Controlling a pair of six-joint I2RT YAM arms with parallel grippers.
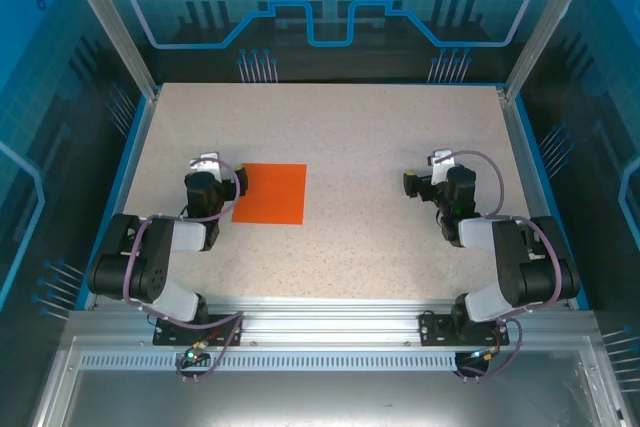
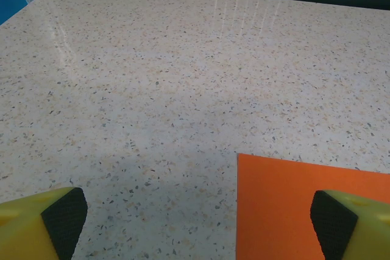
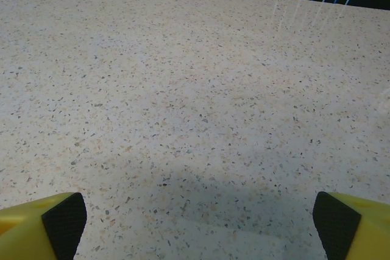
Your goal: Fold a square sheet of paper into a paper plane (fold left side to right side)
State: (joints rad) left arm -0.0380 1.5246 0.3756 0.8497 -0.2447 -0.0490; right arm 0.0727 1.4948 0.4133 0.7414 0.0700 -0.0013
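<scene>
The left gripper (image 1: 215,177), its yellow fingers tipped with black pads (image 2: 64,214), is spread wide and holds nothing above the speckled beige, stone-like tabletop (image 1: 380,127). Just to its right lies the square sheet of thin orange-red paper (image 1: 270,193), flat and unfolded, with its left edge beneath the gripper's right finger. They do not touch. In the left wrist view the frame cuts the sheet off, leaving one corner visible. Well apart on the right, the right gripper (image 1: 440,179) is also spread wide and empty.

Orange-red sheet (image 1: 270,193); beige, dark-speckled table (image 1: 380,137).
</scene>
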